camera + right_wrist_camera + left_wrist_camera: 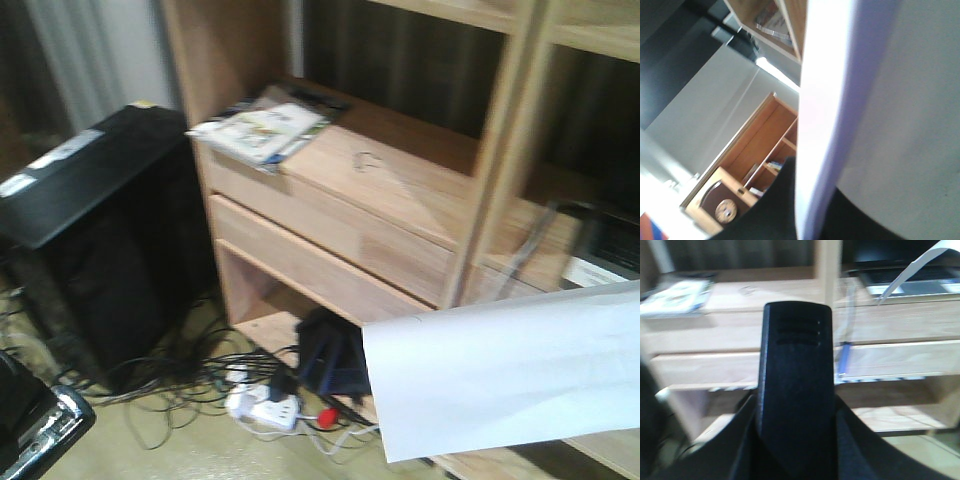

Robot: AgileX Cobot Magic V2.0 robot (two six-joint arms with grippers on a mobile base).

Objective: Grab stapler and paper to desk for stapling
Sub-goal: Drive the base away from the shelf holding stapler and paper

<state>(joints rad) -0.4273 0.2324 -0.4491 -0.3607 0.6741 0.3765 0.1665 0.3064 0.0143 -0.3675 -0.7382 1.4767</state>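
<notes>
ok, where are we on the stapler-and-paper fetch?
Pickups look done: the paper hangs aloft, clamped in the right gripper, and the left gripper holds a black body, probably the stapler. In hand: the carry, with the shelf unit ahead. Left: the desk is not in view, so delivery and stapling are not yet done.
</notes>
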